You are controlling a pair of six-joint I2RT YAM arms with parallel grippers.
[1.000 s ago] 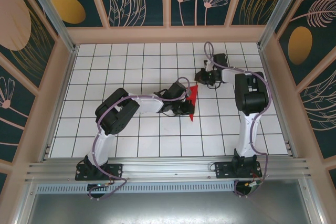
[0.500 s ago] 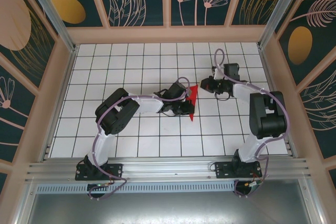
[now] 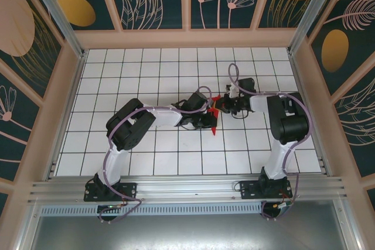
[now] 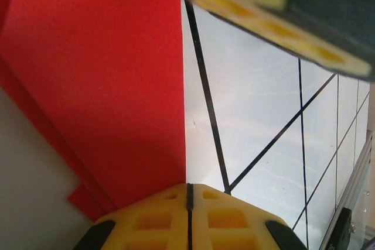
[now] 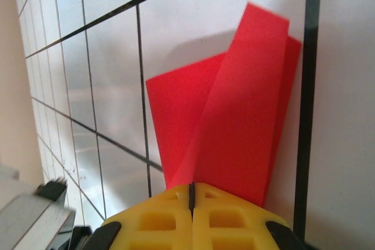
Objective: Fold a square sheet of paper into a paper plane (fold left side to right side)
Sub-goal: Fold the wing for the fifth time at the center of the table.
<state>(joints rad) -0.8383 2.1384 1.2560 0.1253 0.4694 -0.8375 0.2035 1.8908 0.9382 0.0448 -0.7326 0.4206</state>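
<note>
Right at the tips, the right gripper (image 5: 190, 191) has its yellow fingers (image 5: 158, 218) pressed flat together, and the folded red paper sheet (image 5: 234, 115) fans out from the seam between them in overlapping layers. Likewise the left gripper (image 4: 188, 188) is closed with no gap, the paper's straight edge running into its seam and stacked red layers (image 4: 105, 74) spreading away to one side. From above, the two grippers (image 3: 208, 122) (image 3: 224, 107) meet over the middle of the white grid table (image 3: 164, 68), the left from the left and the right from the right, with the paper (image 3: 215, 114) showing as a narrow red strip between them, just beside both
</note>
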